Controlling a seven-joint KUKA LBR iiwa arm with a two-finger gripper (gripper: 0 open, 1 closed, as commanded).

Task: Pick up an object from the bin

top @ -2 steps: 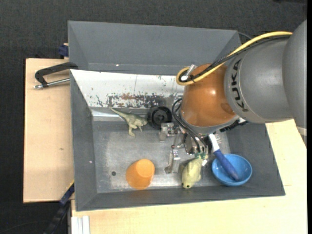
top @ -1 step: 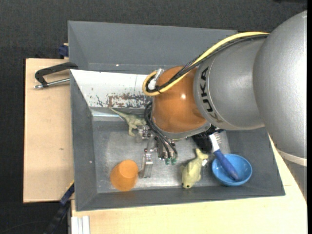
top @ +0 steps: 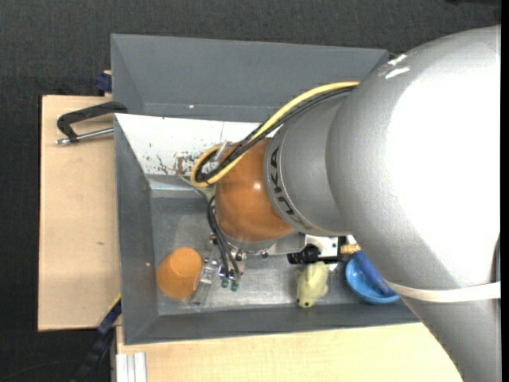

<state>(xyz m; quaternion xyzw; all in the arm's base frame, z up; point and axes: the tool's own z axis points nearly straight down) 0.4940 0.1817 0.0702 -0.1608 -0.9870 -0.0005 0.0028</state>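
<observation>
Hanging low in the bin (top: 134, 229), the hand (top: 220, 275) sits just to the right of an orange cup (top: 180, 273). It is so close to the cup that the two look like they touch, but it is hard to be sure. The hand is small, dark and partly hidden under the arm, so I cannot tell if it is open or closed. The cup is round and bright orange. It rests on the grey floor of the bin, and the bin's left wall is near the cup's other side. The front wall runs just below the cup. Right of the cup and up a little, past the hand, is the round orange cover (top: 246, 205) on the wrist. A yellow cable (top: 306, 102) bends out from that cover and runs up and away to the right of the cup. The big silver arm (top: 413, 173) is further right of the cup and hides much of the bin. Well to the right of the cup, at about the same height, lies a pale yellow lump (top: 312, 285). Further right of the cup lies a blue thing (top: 366, 281) that looks like a little bowl, partly tucked under the arm. The lump and the blue thing are close together, and both are well apart from the cup.
</observation>
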